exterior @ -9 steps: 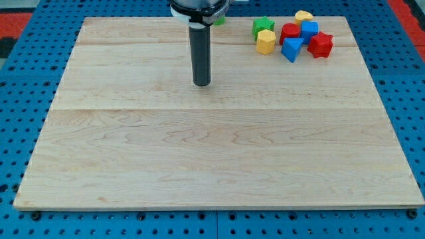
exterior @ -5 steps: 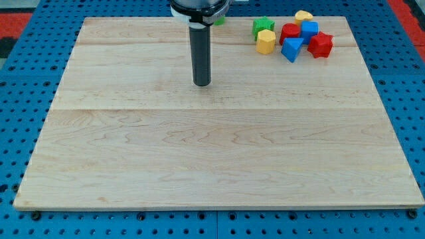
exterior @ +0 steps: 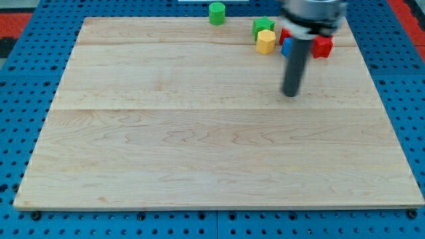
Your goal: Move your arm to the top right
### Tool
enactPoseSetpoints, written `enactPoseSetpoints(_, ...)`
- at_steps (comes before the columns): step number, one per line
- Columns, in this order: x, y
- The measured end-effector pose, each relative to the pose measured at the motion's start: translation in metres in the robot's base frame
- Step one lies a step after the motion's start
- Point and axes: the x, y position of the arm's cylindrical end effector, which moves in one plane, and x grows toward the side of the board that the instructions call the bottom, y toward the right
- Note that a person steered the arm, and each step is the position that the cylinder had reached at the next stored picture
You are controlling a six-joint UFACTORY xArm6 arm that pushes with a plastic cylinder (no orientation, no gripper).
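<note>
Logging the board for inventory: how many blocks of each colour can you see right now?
Green: 2, a cylinder and a star.
Yellow: 1, a block.
Red: 2, one and a sliver.
Blue: 1, a sliver.
Total: 6 visible; my rod, tip below the cluster, may hide more.

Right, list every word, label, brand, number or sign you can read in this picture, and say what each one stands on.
None: no readable text shows anywhere.
The pale wooden board carries only grain lines.
The green cylinder block, green star block, yellow block and red block have plain faces.
My tip, below the cluster, is blurred and shows no marking.
The blue pegboard shows only holes.
</note>
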Motion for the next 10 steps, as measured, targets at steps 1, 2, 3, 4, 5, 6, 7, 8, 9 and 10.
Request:
enactPoseSetpoints(1,-0.029,0.085)
enactPoseSetpoints(2,-0.034,0.119)
enactPoseSetpoints(3,-0.035,0.133)
enactPoseSetpoints(4,-0.062,0.141)
enactPoseSetpoints(5,-0.12,0.138)
enactPoseSetpoints(6,-0.166,0.139)
enactPoseSetpoints(7,-0.199,0.142)
enactPoseSetpoints(8,-0.211,0.14)
enactPoseSetpoints(9,-0.211,0.136)
enactPoseSetpoints(10,-0.211,0.129)
